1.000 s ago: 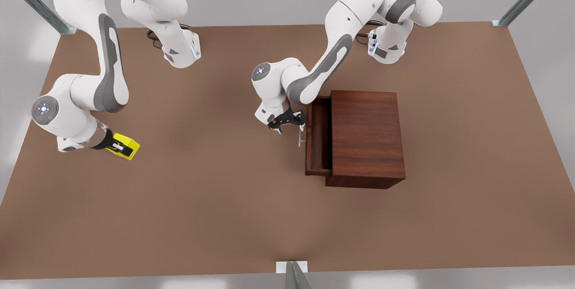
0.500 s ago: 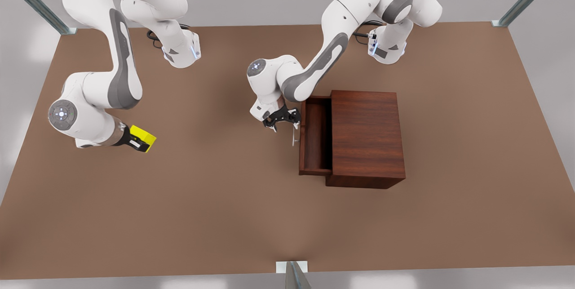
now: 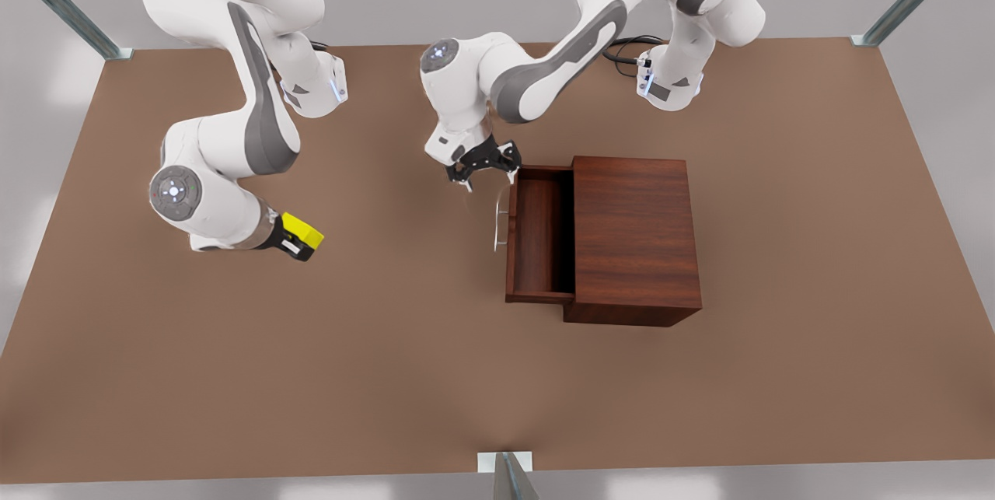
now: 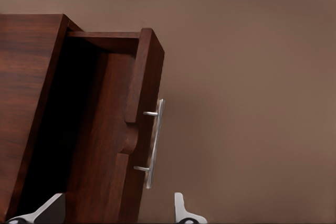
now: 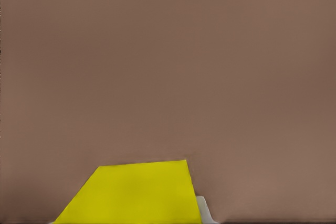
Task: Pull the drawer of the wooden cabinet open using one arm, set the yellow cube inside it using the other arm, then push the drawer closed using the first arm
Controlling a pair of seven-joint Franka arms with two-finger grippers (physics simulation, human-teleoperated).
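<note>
The left hand (image 3: 482, 170) hangs above the brown tabletop (image 3: 389, 360) just off the far-left corner of the pulled-out drawer (image 3: 536, 239), its black fingers spread apart and holding nothing. In the left wrist view the two pale fingertips (image 4: 181, 212) stand wide, one over the drawer's open inside and one over bare tabletop, clear of the thin silver bar handle (image 4: 155, 142).

The dark reddish-brown wooden drawer is a tray-like box that sticks out toward the front view's left from the boxy dark reddish-brown wood-grain cabinet (image 3: 633, 239). Its inside is open to view, and the handle (image 3: 496, 222) runs across its front face on two short posts. The cabinet stands on the tabletop to the right of centre in the front view, its flat top facing up.

The right hand (image 3: 291, 239) is well apart from the cabinet, on the front view's left, raised off the tabletop at the end of its bent white arm (image 3: 233, 166). It is clamped on the small bright yellow cube (image 3: 303, 232) — the block sits between the dark fingers, pointing toward the drawer side. In the right wrist view the yellow cube (image 5: 139, 192) shows a broad flat face with one pale fingertip (image 5: 205, 212) against its edge, and plain brown tabletop lies beyond it.
</note>
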